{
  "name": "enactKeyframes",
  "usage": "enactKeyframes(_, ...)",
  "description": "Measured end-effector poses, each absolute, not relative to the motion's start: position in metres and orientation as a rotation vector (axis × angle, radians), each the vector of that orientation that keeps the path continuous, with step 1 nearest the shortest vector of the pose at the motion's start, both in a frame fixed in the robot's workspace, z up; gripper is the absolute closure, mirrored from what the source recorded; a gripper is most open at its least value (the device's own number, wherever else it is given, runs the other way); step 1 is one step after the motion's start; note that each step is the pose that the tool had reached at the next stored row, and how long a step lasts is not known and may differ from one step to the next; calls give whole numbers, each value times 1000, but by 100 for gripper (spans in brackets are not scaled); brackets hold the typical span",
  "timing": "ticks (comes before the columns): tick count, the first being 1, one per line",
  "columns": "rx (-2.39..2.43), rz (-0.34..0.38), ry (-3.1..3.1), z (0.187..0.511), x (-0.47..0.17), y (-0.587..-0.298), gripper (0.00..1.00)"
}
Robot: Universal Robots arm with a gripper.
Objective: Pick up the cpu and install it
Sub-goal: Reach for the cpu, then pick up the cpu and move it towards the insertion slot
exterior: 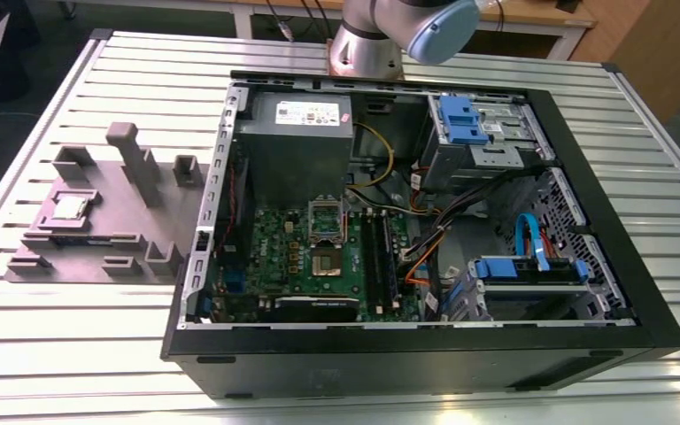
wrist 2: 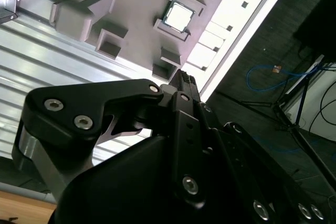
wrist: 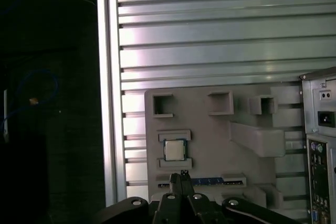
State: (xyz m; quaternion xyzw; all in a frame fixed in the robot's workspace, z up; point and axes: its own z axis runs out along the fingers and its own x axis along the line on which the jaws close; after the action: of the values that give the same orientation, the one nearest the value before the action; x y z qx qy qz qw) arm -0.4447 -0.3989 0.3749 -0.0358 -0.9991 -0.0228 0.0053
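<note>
Hand status: fingertips pinched together to a point in both wrist views with nothing between them, so closed and empty. It hangs well above the counter, touching nothing.

The cpu sits flat, lid up, in its pocket on the grey fixture block. That's outside the PC case, on the exterior view's left. Not picked yet.

Key relation: in the first wrist view the cpu lies just past my fingertips, almost on the hand's centreline, a hair off to one side. So I judge it below and slightly ahead of me, well apart in height. There's one arm only, so no choice of side.

The chip is square, no long axis. What matters instead is the pocket. Two low fixture walls bracket two opposite edges and the other two edges are open. My finger linkages spread along the line of the open edges, so the closing axis looks lined up with them. That's judgement, not measured.

Install target: the cpu socket on the motherboard, inside the case. It's to the exterior view's right of the fixture block, with the case's side wall between the two. The socket looks open, latch frame raised toward the far side, but I can't be sure from this angle.
</note>
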Motion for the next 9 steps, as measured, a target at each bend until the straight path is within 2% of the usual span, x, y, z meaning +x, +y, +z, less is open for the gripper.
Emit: enactKeyframes(9, -111, -72, -3128, 374, -455, -399, 90)
